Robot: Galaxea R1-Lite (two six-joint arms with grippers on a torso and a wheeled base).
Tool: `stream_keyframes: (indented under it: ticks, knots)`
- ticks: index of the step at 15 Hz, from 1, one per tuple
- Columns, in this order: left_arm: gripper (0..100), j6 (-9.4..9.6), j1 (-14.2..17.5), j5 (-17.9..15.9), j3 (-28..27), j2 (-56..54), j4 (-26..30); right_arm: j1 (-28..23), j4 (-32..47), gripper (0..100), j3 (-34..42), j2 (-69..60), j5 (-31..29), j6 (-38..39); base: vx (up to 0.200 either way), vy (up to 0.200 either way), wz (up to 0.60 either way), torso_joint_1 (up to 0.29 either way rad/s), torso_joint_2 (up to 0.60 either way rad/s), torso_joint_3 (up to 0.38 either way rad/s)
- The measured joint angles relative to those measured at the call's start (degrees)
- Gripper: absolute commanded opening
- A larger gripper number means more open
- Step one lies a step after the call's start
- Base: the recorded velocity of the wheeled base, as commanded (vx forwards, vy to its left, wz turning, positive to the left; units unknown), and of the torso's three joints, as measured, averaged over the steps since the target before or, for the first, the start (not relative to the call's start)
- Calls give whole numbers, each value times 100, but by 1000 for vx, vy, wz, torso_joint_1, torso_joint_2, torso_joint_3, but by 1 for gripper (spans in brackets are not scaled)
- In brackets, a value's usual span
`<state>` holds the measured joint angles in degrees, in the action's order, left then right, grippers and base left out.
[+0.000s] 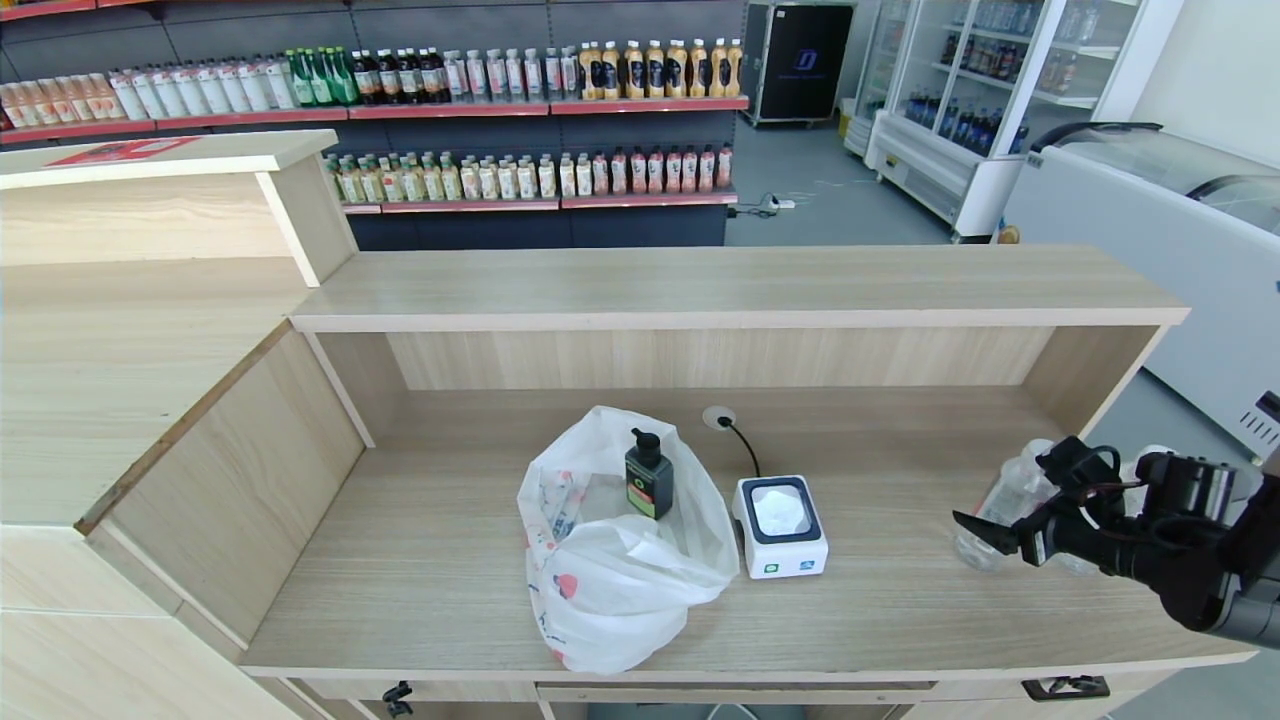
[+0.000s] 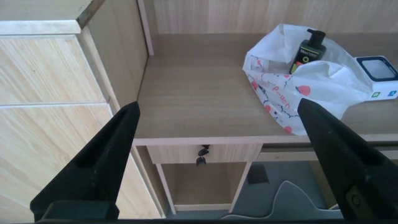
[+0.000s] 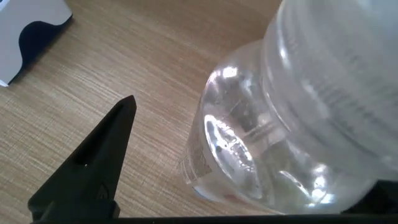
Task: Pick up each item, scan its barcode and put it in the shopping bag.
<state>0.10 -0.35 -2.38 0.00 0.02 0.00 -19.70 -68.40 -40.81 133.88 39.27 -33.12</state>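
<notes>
Nearest, the left gripper point(image 2: 217, 109) hangs released, fingers wide apart, before the counter's point(image 1: 900, 610) front left edge. At the counter's right end the right gripper point(image 1: 1003, 492) is unclenched, its fingers straddling a clear plastic bottle point(image 3: 273, 118), with a gap between one finger and the bottle's wall. Farther left, the white shopping bag point(image 1: 610, 560) holds an upright dark pump bottle point(image 1: 649, 478), just beside the white barcode scanner point(image 1: 782, 525).

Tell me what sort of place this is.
Most likely a convenience store checkout: shelves of bottled drinks and glass-door drink fridges stand behind, and a barcode scanner sits beside a shopping bag on the wooden counter.
</notes>
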Motion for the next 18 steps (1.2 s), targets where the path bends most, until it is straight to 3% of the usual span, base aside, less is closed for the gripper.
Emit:
stream_keyframes:
  ticks: [9, 13, 15, 18]
  knots:
    - [100, -2, 0, 0, 0, 0, 0, 91, -134, 0, -4, 22, -13, 329, 0, 0, 0, 0, 0, 0]
    - [100, 0, 2, 0, 0, 0, 0, 177, -65, 0, 16, -246, -21, 1274, 0, 0, 0, 0, 0, 0]
    - [100, 0, 0, 0, 0, 0, 0, 330, 33, 0, 7, -612, -21, 2147, 0, 0, 0, 0, 0, 0]
    - [100, 0, 0, 0, 0, 0, 0, 661, 1035, 0, -172, -1640, 138, 3394, 0, 0, 0, 0, 0, 0]
